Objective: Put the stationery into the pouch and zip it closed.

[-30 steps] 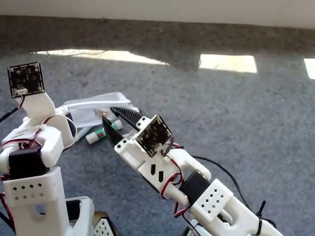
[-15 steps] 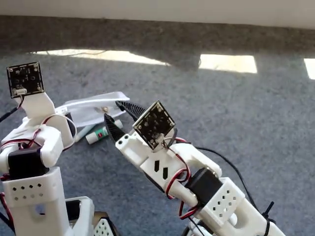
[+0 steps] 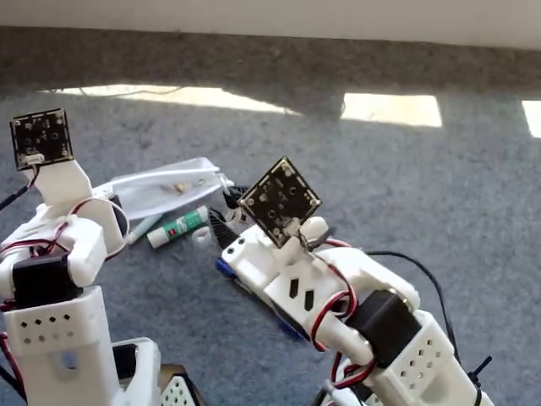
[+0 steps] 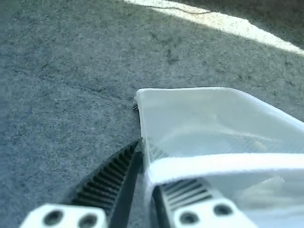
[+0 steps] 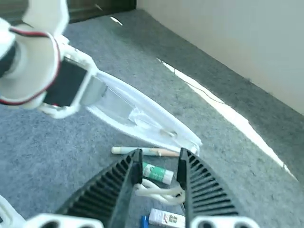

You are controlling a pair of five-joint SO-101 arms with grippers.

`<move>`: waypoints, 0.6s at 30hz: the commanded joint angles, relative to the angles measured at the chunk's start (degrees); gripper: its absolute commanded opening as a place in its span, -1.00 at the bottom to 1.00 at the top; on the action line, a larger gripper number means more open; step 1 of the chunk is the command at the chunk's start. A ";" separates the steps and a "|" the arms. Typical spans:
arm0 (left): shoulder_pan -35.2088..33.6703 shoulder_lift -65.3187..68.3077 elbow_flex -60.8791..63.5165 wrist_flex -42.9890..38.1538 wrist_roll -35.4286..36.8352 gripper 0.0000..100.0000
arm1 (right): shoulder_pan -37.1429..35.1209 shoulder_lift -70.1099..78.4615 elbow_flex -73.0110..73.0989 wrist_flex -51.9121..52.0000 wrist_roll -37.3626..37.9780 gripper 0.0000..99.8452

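Pouch [image 3: 165,188] lies on the carpet [image 3: 406,186] just ahead of the left arm, with its near end lifted. The left gripper [image 4: 145,161] is clamped on the pouch rim, with the fabric edge pinched between the two black jaws. The mouth looks parted along the long side, but I can't tell how wide.

My read on handling:
- The pouch is thin, translucent and floppy. It should weigh next to nothing and will fold or drag if pushed, so it needs that rim pinch to keep the mouth up. I'd take the zipper by its pull, but I can't make one out from here.
- The stationery is loose on the carpet beside the pouch's open side: a pen [image 5: 142,151], a green-labelled stick [image 5: 158,173], a white loop [image 5: 159,192] and a blue-capped pen partly hidden under the right gripper.
- The pen and the stick are rigid, smooth and round, so they are likely to roll or squirt out of the jaws. I'd grip each at mid-length, across the barrel.
- The loop looks soft, and I can't tell what it is.

The right gripper [image 5: 159,166] hangs over that cluster with its jaws apart and nothing held. The stick and the loop sit right in the gap below it.

The surface is a grey short-pile carpet, so there is some friction and things shouldn't slide far. A pale wall [image 3: 338,17] runs along the back edge, and there are bright sun patches [image 3: 393,108] on the carpet just in front of it. A black cable [image 3: 410,266] trails on the carpet beside the right arm, well clear of the pouch.
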 commanded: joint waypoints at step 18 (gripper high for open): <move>-14.37 0.04 -0.48 -2.11 0.62 -0.99 | 6.64 3.91 -3.65 7.96 -8.26 -0.75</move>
